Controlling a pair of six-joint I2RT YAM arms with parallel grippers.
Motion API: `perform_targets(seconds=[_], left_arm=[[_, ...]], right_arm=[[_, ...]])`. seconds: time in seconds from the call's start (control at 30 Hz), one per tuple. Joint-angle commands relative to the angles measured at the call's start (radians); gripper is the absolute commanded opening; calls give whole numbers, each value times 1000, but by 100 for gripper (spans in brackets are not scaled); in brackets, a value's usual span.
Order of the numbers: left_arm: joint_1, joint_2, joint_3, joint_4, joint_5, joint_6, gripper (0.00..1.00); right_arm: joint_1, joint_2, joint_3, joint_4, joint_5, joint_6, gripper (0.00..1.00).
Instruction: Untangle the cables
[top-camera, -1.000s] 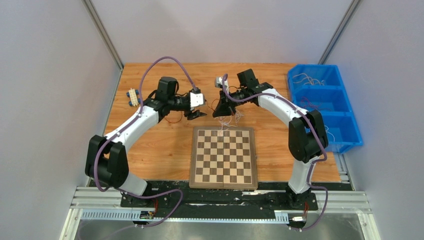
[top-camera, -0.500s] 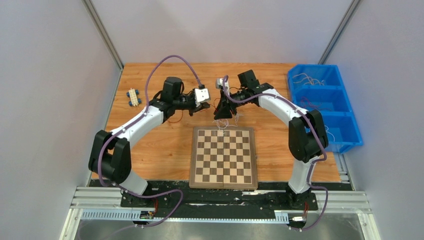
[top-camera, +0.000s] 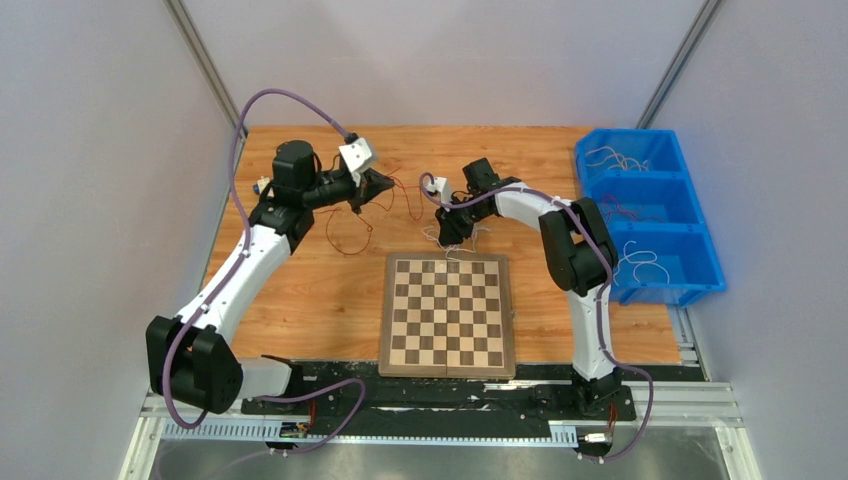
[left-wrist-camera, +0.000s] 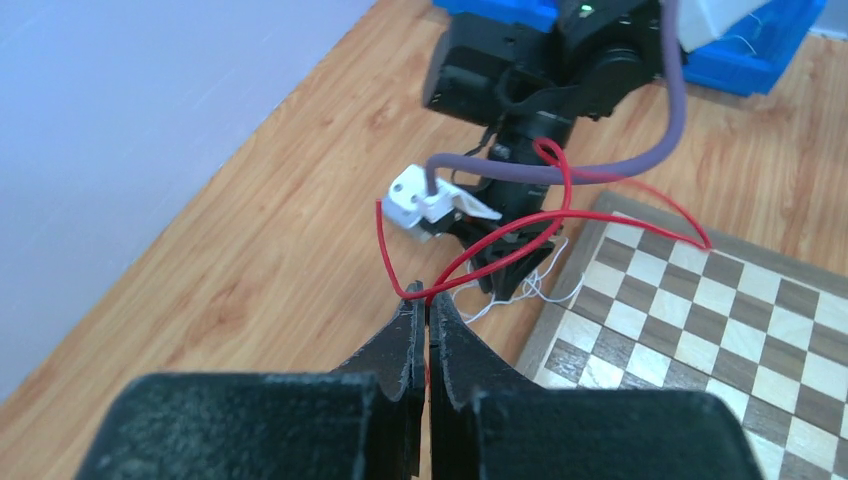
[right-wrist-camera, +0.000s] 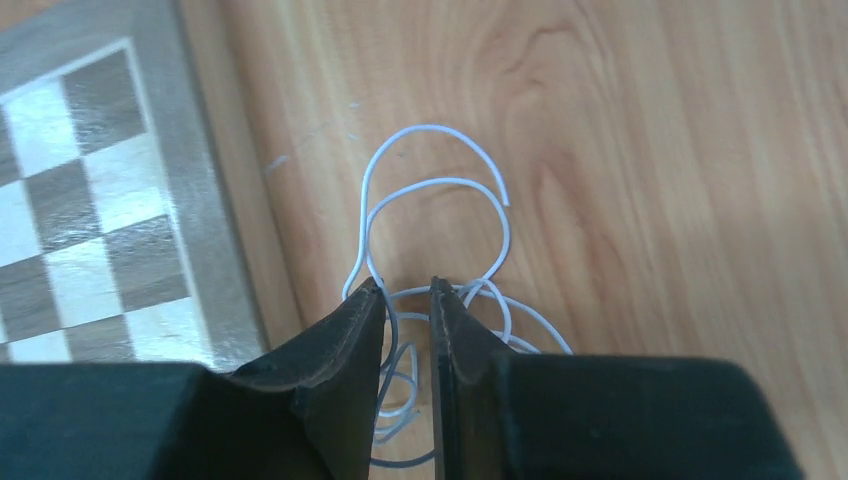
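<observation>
The cables are thin red and white wires on the wooden table behind the chessboard. My left gripper (top-camera: 383, 184) is lifted at the back left and shut on the red wire (left-wrist-camera: 384, 240). That wire (top-camera: 345, 249) runs slack in loops toward the right arm and hangs below my left wrist. My right gripper (right-wrist-camera: 407, 290) points down at the small pile of white wires (right-wrist-camera: 430, 127) by the board's far edge. Its jaws stand a little apart, with white strands lying loose between the fingers. From above, the right gripper (top-camera: 452, 234) covers most of that pile.
A chessboard (top-camera: 447, 315) lies at the table's middle front, its far edge right beside the white wires. A blue three-compartment bin (top-camera: 640, 176) holding more thin wires sits at the right edge. Grey walls close in both sides.
My left gripper shut on the red wire and swung up and back to the left, drawing it out of the tangle. The right gripper opened slightly and dropped toward the white wires.
</observation>
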Motion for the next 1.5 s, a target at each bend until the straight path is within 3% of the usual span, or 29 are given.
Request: perform_targets(seconds=[0.0,0.17,0.27,0.43,0.63,0.7,0.73,0.77,0.83,0.93,1.03,1.2,1.33,1.47], left_arm=[[79,-30,98,-93,-21,-105,0],[180,41,154,-310,-87,-94,0],[229,128,152,-444,-202,-58,0],[311,291,164,-513,-312,-118,2],[361,452,207,-536,-383,-238,49],[362,491,204,-526,-427,-261,73],[363,503,204,-521,-435,-263,76],[363,528,205,-515,-461,-264,87],[362,563,211,-508,-491,-264,94],[362,598,219,-498,-487,-279,96],[360,633,217,-476,-470,-316,90],[356,624,218,-475,-453,-295,83],[347,506,199,-512,-307,-110,86],[354,467,253,-605,-321,17,89]], right_arm=[[-21,-47,14,20,124,1,22],[-60,-105,-6,-26,143,-7,23],[-74,-136,0,-68,110,-5,27],[-78,-191,7,-111,71,-10,35],[-78,-226,37,-147,66,-8,41],[-79,-233,48,-156,61,-5,44],[-78,-237,50,-159,58,-4,46],[-79,-242,56,-163,54,-3,48],[-80,-251,63,-165,41,-2,53],[-86,-266,80,-165,23,17,59],[-94,-272,108,-165,-14,49,64],[-97,-274,142,-166,-44,54,65],[-99,-283,134,-166,-45,51,65],[-101,-289,127,-166,-52,53,65]])
